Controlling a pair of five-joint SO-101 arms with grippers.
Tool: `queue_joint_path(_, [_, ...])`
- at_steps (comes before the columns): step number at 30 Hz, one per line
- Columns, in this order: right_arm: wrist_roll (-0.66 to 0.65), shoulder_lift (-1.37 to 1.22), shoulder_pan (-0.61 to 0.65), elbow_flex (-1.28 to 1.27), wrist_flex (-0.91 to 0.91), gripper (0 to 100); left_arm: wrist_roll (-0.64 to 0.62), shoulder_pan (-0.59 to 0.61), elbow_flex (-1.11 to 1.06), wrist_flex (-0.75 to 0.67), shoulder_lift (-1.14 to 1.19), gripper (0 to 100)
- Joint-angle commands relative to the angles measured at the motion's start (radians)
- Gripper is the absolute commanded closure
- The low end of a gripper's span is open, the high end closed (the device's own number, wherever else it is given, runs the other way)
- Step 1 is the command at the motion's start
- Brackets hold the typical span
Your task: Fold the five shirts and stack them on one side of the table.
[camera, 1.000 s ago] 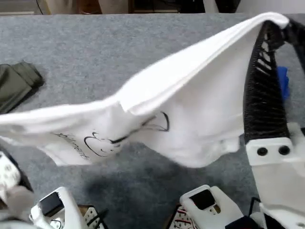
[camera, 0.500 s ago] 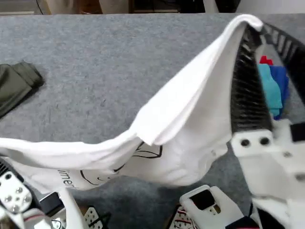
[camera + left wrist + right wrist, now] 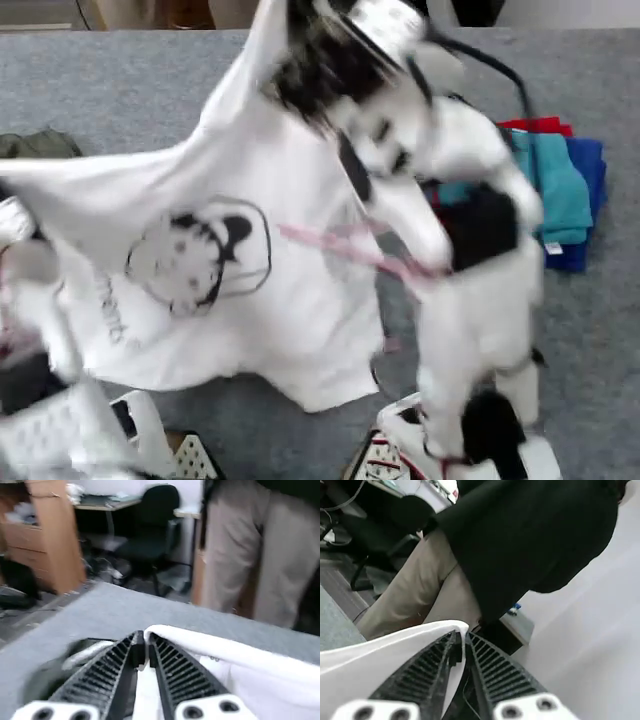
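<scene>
Both arms have the white cotton shirt with a black printed graphic (image 3: 300,290) up in the air. The left gripper (image 3: 143,642) has its black ribbed jaws pinched together on a thin folded edge of the white cloth. The right gripper (image 3: 461,640) is clamped on another stretch of hem in the same way. The held edge runs from one gripper across to the other, so the shirt's long axis lies along that line. The right gripper is the higher and farther end, and the left one is lower, out at its own side.

Everything else hangs below the two grippers. The body drapes toward the arms' bases with the graphic facing up to the high camera, and the loose bottom hem trails just above the grey felt-like table (image 3: 150,90). The cloth looks soft and limp, sagging between the two pinch points instead of holding a line, so I reckon it needs stretching taut before it can lie flat.

Beyond the right arm, on its outer side, sits the stack of folded shirts in red, teal and blue (image 3: 560,190), squared and flat. The right arm is plainly the nearer one to it. Off past the left gripper lies a crumpled dark olive garment (image 3: 40,145), not folded yet.
</scene>
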State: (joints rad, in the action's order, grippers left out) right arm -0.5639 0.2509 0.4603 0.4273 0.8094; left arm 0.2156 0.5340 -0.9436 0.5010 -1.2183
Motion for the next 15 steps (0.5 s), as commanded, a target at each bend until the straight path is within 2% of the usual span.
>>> queue_joint_path(1, [-0.008,-0.125,-0.056,-0.025,-0.184,99.7,-0.006,-0.1,-0.153,-0.48,0.088,98])
queue_joint_path(3, [-0.008,-0.211,-0.073,-0.004,-0.247,99.7,-0.006,-0.135,-0.149,-0.569,0.196,98])
queue_joint_path(6, [-0.006,-0.312,-0.094,0.068,-0.242,99.7,-0.011,-0.138,-0.052,-0.591,0.394,98])
queue_joint_path(11, [0.077,-0.406,-0.099,0.211,-0.103,99.7,-0.012,-0.098,0.195,-0.591,0.7,98])
queue_joint_path(15, [0.08,-0.44,-0.101,0.274,0.063,99.7,-0.006,-0.095,0.275,-0.589,0.783,98])
